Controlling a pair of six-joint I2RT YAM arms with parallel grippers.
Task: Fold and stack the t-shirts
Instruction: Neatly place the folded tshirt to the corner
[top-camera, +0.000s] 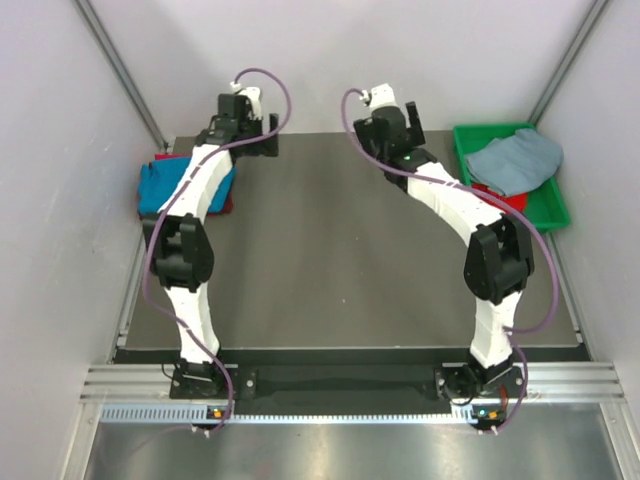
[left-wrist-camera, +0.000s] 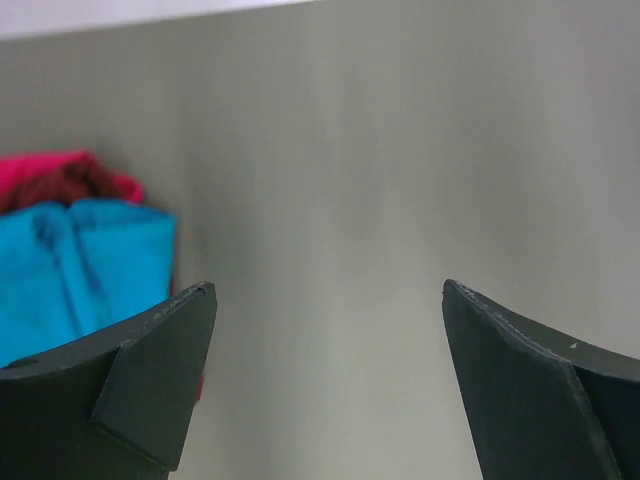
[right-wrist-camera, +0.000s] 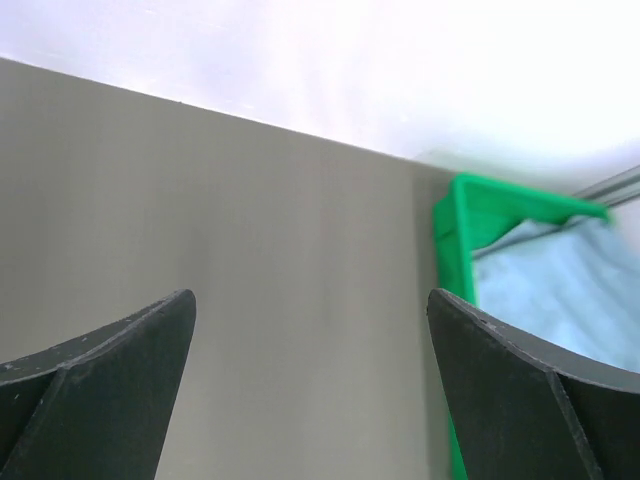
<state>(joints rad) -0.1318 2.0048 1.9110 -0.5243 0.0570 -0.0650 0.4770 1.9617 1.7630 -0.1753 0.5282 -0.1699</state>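
Observation:
A folded turquoise-blue t-shirt (top-camera: 160, 185) tops a pile at the mat's back left, with a red one (top-camera: 226, 205) showing under it. The left wrist view shows the turquoise shirt (left-wrist-camera: 80, 270) over a dark maroon one (left-wrist-camera: 62, 185). My left gripper (top-camera: 262, 145) (left-wrist-camera: 330, 295) hangs open and empty over bare mat, just right of the pile. At the back right, a pale grey-blue t-shirt (top-camera: 515, 160) (right-wrist-camera: 560, 290) lies crumpled over a red one (top-camera: 505, 197) in the bin. My right gripper (top-camera: 395, 140) (right-wrist-camera: 310, 300) is open and empty, left of the bin.
The green plastic bin (top-camera: 548, 208) (right-wrist-camera: 455, 230) stands at the mat's back right corner. The dark grey mat (top-camera: 330, 260) spreads between the two arms. White walls with metal rails close in the left, right and back sides.

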